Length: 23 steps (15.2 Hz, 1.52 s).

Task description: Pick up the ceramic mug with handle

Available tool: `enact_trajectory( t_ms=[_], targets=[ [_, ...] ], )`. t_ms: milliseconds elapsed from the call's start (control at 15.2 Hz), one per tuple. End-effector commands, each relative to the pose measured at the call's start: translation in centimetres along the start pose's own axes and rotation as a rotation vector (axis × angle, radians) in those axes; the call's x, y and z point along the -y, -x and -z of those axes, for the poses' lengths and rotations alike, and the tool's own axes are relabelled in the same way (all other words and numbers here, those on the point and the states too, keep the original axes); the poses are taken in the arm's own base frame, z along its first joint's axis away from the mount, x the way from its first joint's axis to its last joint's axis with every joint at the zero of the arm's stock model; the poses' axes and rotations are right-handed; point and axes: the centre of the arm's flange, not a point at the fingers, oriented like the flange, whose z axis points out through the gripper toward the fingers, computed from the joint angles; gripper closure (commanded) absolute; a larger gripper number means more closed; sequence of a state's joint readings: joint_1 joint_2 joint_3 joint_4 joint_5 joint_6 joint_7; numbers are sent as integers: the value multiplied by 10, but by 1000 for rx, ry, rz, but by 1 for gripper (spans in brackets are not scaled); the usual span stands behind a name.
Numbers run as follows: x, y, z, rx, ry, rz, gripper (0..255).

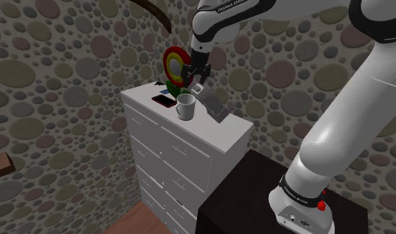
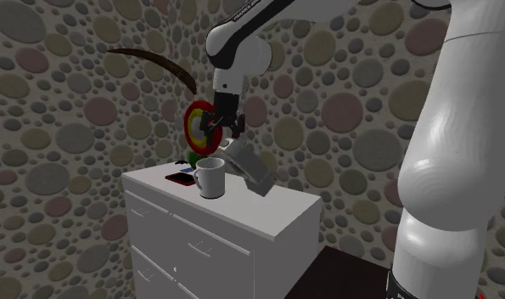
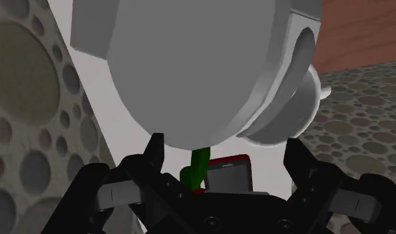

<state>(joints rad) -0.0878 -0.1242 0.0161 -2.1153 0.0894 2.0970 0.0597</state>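
Note:
A white mug point(image 1: 185, 106) with a handle stands upright on the white dresser point(image 1: 156, 129), next to a red phone point(image 1: 164, 100). In the second exterior view the mug point(image 2: 210, 177) has its handle point(image 2: 193, 177) turned toward the phone point(image 2: 181, 178). My black gripper point(image 1: 198, 72) hangs above and slightly behind the mug, close to the wall, and holds a grey object. From the wrist, the grey object looms in my gripper point(image 3: 226, 143), the mug point(image 3: 308, 86) off to one side. The grey object sits between the fingers point(image 3: 154, 154).
A grey boxy object point(image 1: 214, 108) hangs tilted above the dresser right beside the mug, held in the gripper. A rainbow-coloured ring toy point(image 1: 174, 65) and a small green thing point(image 3: 198, 166) stand at the back by the pebble wall. My dark stand point(image 1: 256, 199) sits below the dresser's near end.

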Motion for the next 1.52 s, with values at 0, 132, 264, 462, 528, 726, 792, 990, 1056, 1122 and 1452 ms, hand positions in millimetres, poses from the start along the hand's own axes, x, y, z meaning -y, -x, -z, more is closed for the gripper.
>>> enact_trajectory(
  t_ms=[0, 132, 264, 462, 528, 726, 792, 990, 1056, 1122, 1452],
  targets=[
    [-1, -3, -24, 50, 3, -15, 0],
    [-2, -2, -34, 50, 3, -15, 0],
    [-3, -1, -45, 50, 3, -15, 0],
    [-4, 0, -58, 50, 3, -15, 0],
    [-4, 0, -58, 50, 3, -15, 0],
    [-4, 1, -59, 50, 3, -15, 255],
    [-4, 1, -59, 50, 3, -15, 255],
    [-4, 1, -59, 50, 3, -15, 255],
    [-4, 1, -59, 50, 3, -15, 255],
    [-4, 1, -59, 50, 3, -15, 255],
    [-2, -2, -37, 50, 3, -15, 255]
  ],
)
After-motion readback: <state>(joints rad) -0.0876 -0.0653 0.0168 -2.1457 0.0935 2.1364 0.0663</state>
